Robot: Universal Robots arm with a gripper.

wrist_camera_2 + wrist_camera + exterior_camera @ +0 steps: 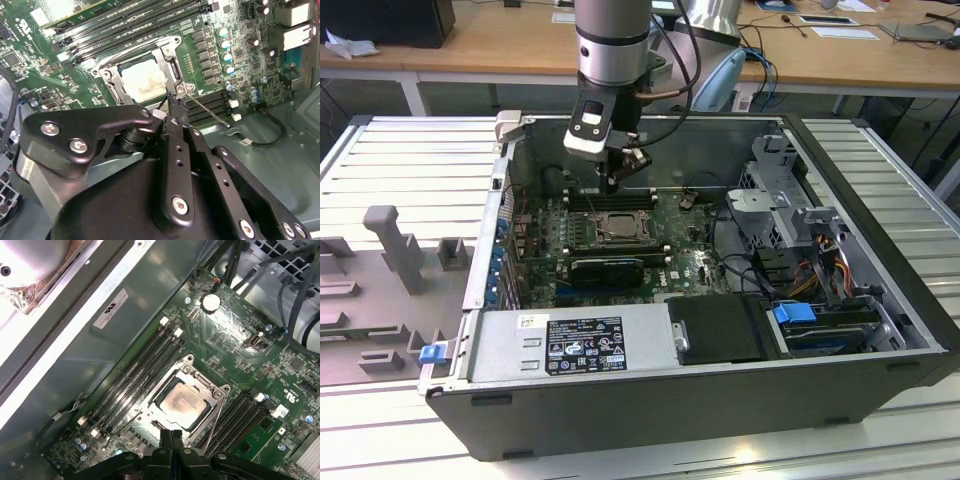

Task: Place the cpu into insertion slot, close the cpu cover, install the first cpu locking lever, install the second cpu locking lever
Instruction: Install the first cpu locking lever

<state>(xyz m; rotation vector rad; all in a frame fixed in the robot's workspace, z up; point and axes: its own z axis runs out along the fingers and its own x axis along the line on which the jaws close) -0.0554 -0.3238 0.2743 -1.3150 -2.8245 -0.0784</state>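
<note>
Shut gripper (612,183) over the slot (588,236), mid-frame in the exterior view.
Its fingertips (172,436) meet, holding nothing, at the cover's (115,84) edge; the cpu (180,401) sits in the slot beneath the cover.

The tool (171,102), tips together, hangs by the cpu cover (114,80) framing the cpu (144,80).

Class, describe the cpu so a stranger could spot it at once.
Look inside the open computer case at the green circuit board. On it sits a silvery cpu cover, flanked by long black memory slots; the cpu is the flat pale square chip within that frame.
</note>
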